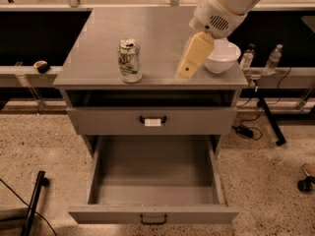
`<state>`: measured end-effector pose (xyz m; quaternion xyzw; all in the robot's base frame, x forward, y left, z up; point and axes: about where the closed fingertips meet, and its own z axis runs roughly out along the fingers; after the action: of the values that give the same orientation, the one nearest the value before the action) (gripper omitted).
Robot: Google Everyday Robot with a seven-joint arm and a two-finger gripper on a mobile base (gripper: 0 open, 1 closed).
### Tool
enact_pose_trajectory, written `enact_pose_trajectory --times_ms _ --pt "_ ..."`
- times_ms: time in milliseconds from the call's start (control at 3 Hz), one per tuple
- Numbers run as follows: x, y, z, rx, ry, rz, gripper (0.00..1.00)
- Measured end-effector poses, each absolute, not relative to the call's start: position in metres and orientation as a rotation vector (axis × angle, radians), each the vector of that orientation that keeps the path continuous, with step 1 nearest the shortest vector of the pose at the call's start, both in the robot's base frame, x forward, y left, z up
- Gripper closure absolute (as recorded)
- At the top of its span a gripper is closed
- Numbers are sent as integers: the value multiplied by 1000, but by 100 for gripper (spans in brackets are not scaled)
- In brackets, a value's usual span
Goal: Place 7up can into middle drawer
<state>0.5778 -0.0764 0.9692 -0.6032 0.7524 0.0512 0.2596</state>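
The 7up can (pixel 130 60), white and green with a dented silver top, stands upright on the grey cabinet top (pixel 152 31), left of centre. The middle drawer (pixel 155 213), wide and deep with a dark bar handle, is pulled fully open below and holds nothing. My gripper (pixel 188 65) hangs from the white arm that comes in from the upper right. It is above the cabinet top, to the right of the can and apart from it, and holds nothing that I can see.
A white bowl (pixel 224 58) sits at the right of the cabinet top, partly behind the arm. The shallower drawer with a white label (pixel 152 121) is closed. Two bottles (pixel 273 58) stand on the right. A black stand leg (pixel 34 200) lies on the floor at left.
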Motion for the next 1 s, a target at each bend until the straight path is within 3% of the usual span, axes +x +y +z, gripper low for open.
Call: enact_pose_trajectory --times_ms 333,1000 --pt "630 -12 956 -1586 2021 242 0" --pt "677 38 943 -1503 2035 356 0"
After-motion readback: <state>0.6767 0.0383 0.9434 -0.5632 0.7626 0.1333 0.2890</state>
